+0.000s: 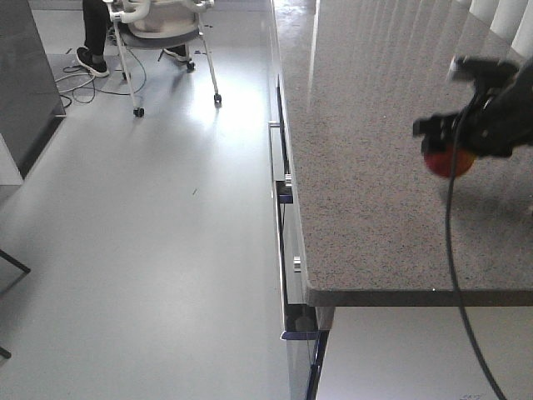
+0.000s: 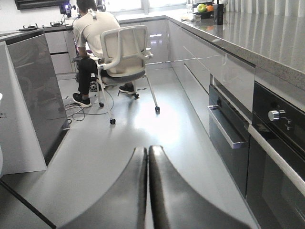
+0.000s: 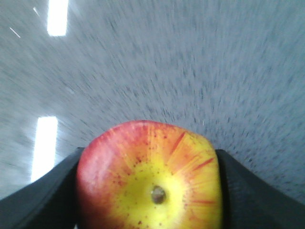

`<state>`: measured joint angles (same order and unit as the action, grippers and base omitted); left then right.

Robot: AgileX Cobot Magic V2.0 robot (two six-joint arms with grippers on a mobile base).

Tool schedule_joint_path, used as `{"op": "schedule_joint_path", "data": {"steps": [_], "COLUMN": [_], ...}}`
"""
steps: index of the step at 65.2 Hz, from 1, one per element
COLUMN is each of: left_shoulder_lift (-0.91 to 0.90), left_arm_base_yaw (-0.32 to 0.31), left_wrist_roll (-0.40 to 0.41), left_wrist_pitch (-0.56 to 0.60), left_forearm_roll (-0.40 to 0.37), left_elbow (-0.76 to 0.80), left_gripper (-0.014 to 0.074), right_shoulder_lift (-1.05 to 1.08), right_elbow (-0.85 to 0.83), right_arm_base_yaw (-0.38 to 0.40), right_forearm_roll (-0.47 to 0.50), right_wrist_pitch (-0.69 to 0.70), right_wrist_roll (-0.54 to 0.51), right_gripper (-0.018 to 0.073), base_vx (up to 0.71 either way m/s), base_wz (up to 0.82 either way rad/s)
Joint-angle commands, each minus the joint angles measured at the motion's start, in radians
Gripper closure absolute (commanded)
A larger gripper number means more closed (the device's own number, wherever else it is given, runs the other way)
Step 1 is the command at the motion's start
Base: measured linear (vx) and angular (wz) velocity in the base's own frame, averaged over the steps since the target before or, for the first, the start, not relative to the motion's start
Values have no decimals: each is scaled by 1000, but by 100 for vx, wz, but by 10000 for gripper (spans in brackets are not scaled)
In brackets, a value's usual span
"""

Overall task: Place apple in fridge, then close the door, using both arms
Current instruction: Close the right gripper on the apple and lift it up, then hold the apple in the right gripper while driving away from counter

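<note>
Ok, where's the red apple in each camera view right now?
Front view: far right, apple over the counter.
Left wrist: not in it.
Right wrist: bottom centre, in the right pincer.
Shared landmark: the speckled grey counter, in all three.

The apple [image 1: 450,162] is red with a yellow patch streaked red around its stem dip (dip facing the right wrist camera). It sits at 3 o'clock in the front view, over the counter [image 1: 375,125], pinched in the right gripper [image 3: 150,191]. A kitchen cabinet, dark grey, stands upright at 10 o'clock.
</note>
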<state>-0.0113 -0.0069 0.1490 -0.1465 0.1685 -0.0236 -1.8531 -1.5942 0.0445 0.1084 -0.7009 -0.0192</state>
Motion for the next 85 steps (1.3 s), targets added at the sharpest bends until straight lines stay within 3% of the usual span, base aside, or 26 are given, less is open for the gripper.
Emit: {"op": "schedule_joint_path", "data": {"steps": [1,19,27,85], "left_shoulder_lift": [-13,-13,-13,-13], "left_arm_base_yaw": [0,0,0,0], "left_wrist_roll": [4,4,4,4], "left_wrist_pitch": [77,77,77,77], "left_forearm_roll": [-9,-9,-9,-9], "left_elbow": [17,17,17,17], "left_gripper": [602,602,602,602], "right_shoulder_lift": [165,483,616,1003], "right_elbow": [-45,-41,-41,-41], "right_arm_base_yaw": [4,4,4,4], "right_forearm_roll": [48,265,329,316], "right_wrist_pitch": [26,-157,-188,-342], "right_wrist_roll": [-43,-215,-246,-245], "right_gripper": [426,426,426,426], "base_vx": [0,0,0,0], "base_wz": [0,0,0,0]}}
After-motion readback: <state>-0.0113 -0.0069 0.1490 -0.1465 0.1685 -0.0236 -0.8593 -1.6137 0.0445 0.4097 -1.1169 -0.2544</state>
